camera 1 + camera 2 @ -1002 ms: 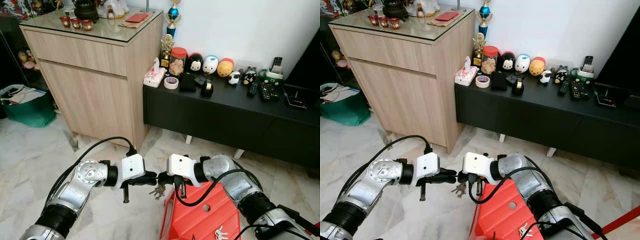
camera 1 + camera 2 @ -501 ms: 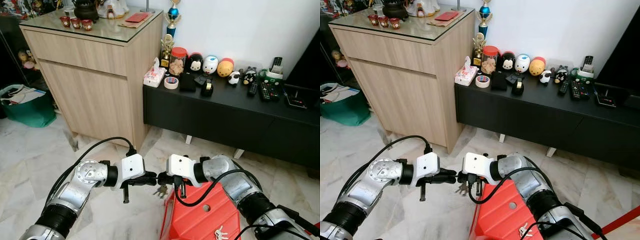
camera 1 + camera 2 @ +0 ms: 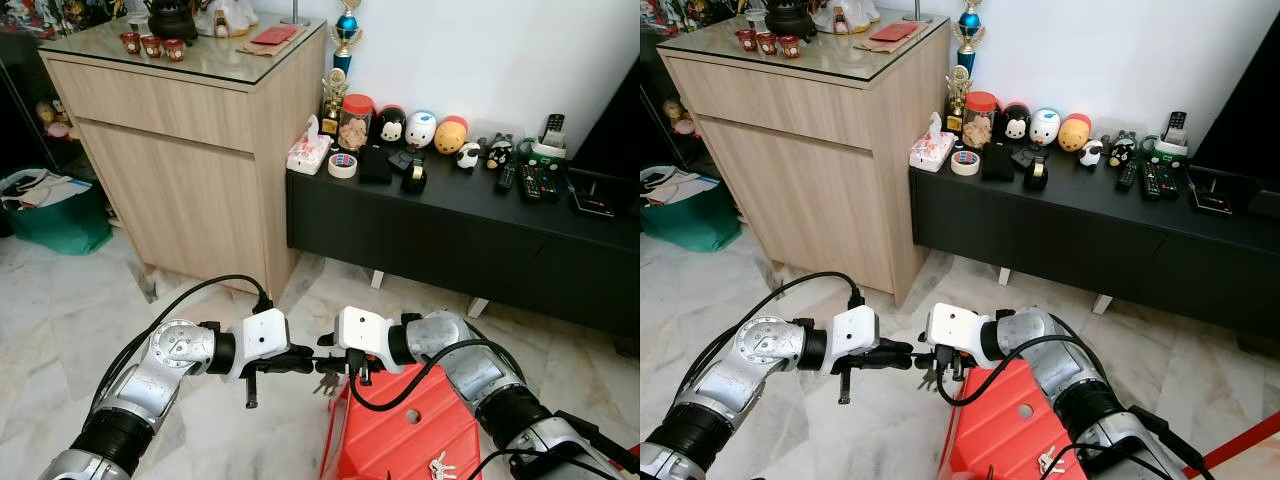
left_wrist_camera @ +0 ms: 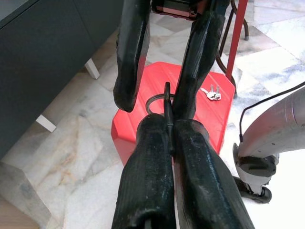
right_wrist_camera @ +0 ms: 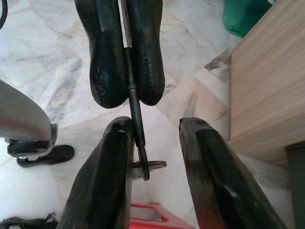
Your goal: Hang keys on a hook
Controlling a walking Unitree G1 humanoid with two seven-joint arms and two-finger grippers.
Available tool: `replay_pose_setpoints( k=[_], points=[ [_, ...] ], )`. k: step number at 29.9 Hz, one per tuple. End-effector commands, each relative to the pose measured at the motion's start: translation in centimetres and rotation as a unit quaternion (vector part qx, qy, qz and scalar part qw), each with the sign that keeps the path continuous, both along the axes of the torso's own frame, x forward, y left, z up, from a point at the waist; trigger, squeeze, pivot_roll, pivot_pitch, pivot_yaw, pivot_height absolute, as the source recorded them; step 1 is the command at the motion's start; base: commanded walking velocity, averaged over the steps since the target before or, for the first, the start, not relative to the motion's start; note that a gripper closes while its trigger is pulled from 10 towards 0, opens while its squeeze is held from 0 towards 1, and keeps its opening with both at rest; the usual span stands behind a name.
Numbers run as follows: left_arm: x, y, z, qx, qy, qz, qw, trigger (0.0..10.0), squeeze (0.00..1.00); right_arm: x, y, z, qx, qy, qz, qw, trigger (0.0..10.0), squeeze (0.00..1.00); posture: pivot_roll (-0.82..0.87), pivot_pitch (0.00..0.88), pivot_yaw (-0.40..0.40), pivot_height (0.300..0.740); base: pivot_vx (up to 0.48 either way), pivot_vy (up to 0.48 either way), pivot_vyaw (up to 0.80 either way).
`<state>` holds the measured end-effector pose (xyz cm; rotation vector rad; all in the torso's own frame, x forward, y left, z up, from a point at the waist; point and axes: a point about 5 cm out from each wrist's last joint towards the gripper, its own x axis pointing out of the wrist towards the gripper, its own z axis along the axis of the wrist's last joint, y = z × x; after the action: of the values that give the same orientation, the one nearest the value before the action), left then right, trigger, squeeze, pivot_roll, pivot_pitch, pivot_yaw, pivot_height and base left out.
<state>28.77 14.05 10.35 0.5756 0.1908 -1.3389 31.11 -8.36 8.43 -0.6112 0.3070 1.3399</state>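
Keys (image 3: 325,383) dangle above the red stool (image 3: 405,435), their ring hanging from a thin black rod pinched in the closed left hand (image 3: 305,361), while the right hand (image 3: 334,364) stands parted around it. Handover looks nearly done; finding a hook and hanging them remains.

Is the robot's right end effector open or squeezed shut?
Open. Right end effector fingers stand apart around the key ring's black rod, which the left end effector pinches.

Marble floor (image 3: 60,300), wooden cabinet (image 3: 180,150)
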Motion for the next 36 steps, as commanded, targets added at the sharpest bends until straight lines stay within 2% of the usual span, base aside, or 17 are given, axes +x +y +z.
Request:
replay_pose_setpoints(
  k=[1, 2, 3, 16, 21, 24, 30, 31, 32, 33, 34, 35, 36],
  points=[
    [0.2, 0.0, 0.3, -0.002, 0.003, -0.004, 1.000, 0.0, 0.00, 0.8, -0.4, 0.9, 0.002, -0.021, -0.013, 1.000, 10.0, 1.00, 0.06, 0.000, -0.107, 0.740, 0.000, 0.000, 0.00],
    [0.2, 0.0, 0.3, -0.002, 0.003, -0.004, 1.000, 0.0, 0.00, 0.8, -0.4, 0.9, 0.002, -0.021, -0.013, 1.000, 10.0, 1.00, 0.06, 0.000, -0.107, 0.740, 0.000, 0.000, 0.00],
    [0.2, 0.0, 0.3, -0.001, 0.003, -0.005, 1.000, 0.0, 0.00, 0.8, -0.3, 1.0, 0.002, -0.023, -0.009, 1.000, 10.0, 0.00, 0.06, 0.000, -0.106, 0.740, 0.000, 0.000, 0.00],
    [0.3, 0.0, 0.2, 0.011, -0.001, -0.008, 1.000, 0.0, 0.00, -0.1, -0.6, 0.3, -0.023, 0.024, 0.052, 0.998, 10.0, 0.00, 0.06, 0.000, -0.106, 0.740, 0.000, 0.000, 0.00],
    [0.2, 0.2, -0.1, 0.017, 0.006, -0.006, 1.000, 0.0, 0.00, 0.1, -0.6, 0.5, -0.015, 0.018, 0.041, 0.999, 10.0, 0.00, 0.06, 0.000, -0.105, 0.740, 0.000, 0.000, 0.00],
    [0.0, 0.9, -1.1, 0.048, 0.012, -0.002, 0.999, 0.0, 0.00, 0.4, -0.8, 0.6, -0.004, 0.018, 0.024, 1.000, 10.0, 0.00, 0.06, 0.000, -0.105, 0.740, 0.000, 0.000, 0.00],
    [-0.5, 2.3, -3.2, 0.062, 0.036, 0.046, 0.996, 0.0, 0.00, 0.3, -1.2, -0.3, -0.012, 0.026, 0.001, 1.000, 10.0, 0.00, 0.06, 0.000, -0.100, 0.740, 0.000, 0.000, 0.00],
    [-0.8, 2.8, -4.1, 0.056, 0.046, 0.076, 0.994, 2.4, 0.00, 0.2, -1.4, -0.6, -0.006, 0.029, -0.013, 0.999, 10.0, 0.00, 0.06, 0.000, -0.098, 0.740, 0.000, 0.000, 0.00],
    [-1.2, 3.3, -5.2, 0.046, 0.063, 0.113, 0.990, 3.3, 0.00, 0.3, -1.7, -1.0, 0.008, 0.037, -0.042, 0.998, 10.0, 0.00, 0.06, 0.000, -0.096, 0.740, 0.000, 0.000, 0.00],
    [-1.2, 3.3, -5.2, 0.046, 0.063, 0.113, 0.990, 3.3, 0.00, 0.3, -1.7, -1.0, 0.008, 0.037, -0.042, 0.998, 10.0, 0.00, 0.06, 0.000, -0.096, 0.740, 0.000, 0.000, 0.00],
    [-1.5, 3.5, -5.7, 0.039, 0.071, 0.133, 0.988, 9.8, 0.00, 0.4, -1.8, -1.1, 0.019, 0.043, -0.060, 0.997, 10.0, 0.00, 0.06, 0.000, -0.096, 0.740, 0.000, 0.000, 0.00],
    [-2.0, 3.9, -6.8, 0.014, 0.087, 0.184, 0.979, 10.0, 0.00, 0.5, -2.4, -1.7, 0.043, 0.059, -0.106, 0.992, 10.0, 0.00, 0.06, 0.000, -0.094, 0.740, 0.000, 0.000, 0.00],
    [-2.2, 3.9, -7.2, 0.007, 0.091, 0.200, 0.976, 10.0, 0.00, 0.5, -2.6, -1.9, 0.050, 0.064, -0.121, 0.989, 10.0, 0.00, 0.06, 0.000, -0.093, 0.740, 0.000, 0.000, 0.00]
  ],
)
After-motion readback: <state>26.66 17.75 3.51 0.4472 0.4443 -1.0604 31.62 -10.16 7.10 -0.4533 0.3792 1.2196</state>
